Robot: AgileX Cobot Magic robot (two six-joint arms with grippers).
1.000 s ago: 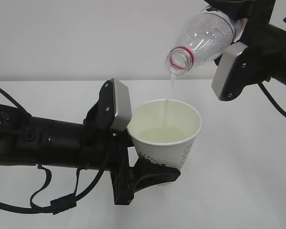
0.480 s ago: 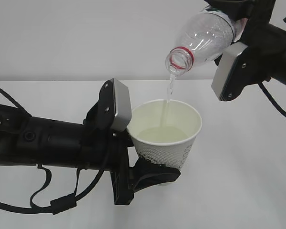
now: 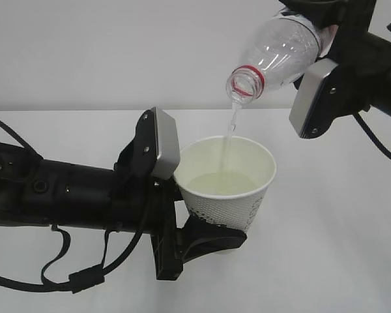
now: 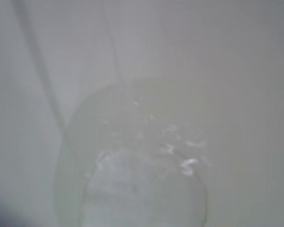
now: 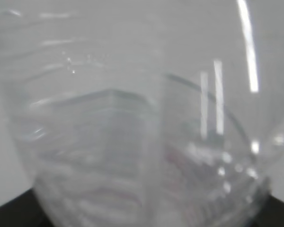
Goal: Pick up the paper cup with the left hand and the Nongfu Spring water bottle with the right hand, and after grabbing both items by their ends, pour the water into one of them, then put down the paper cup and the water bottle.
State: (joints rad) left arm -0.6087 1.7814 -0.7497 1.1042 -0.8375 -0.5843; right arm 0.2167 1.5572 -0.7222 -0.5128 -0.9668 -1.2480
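In the exterior view my left gripper [image 3: 197, 220] is shut on the lower part of the white paper cup [image 3: 229, 207], holding it upright above the table. Up at the right, my right gripper [image 3: 324, 25] is shut on the body of the clear Nongfu Spring water bottle [image 3: 281, 51], which is tilted mouth-down with its red neck ring over the cup. A thin stream of water [image 3: 231, 130] falls from the mouth into a pale pool [image 3: 221, 184] in the cup. The left wrist view shows the blurred pale cup [image 4: 142, 156] with rippling water in it. Filling the right wrist view is the ribbed bottle [image 5: 132, 142].
The white table [image 3: 339, 261] spreads below both arms, with a pale wall behind. Each gripper carries a light grey block, one beside the cup [image 3: 164, 145] and one under the bottle [image 3: 313, 98]. Black cables hang under the left arm [image 3: 72, 261].
Water keeps running from the bottle into the cup. Neither arm, the cup nor the bottle has visibly shifted.
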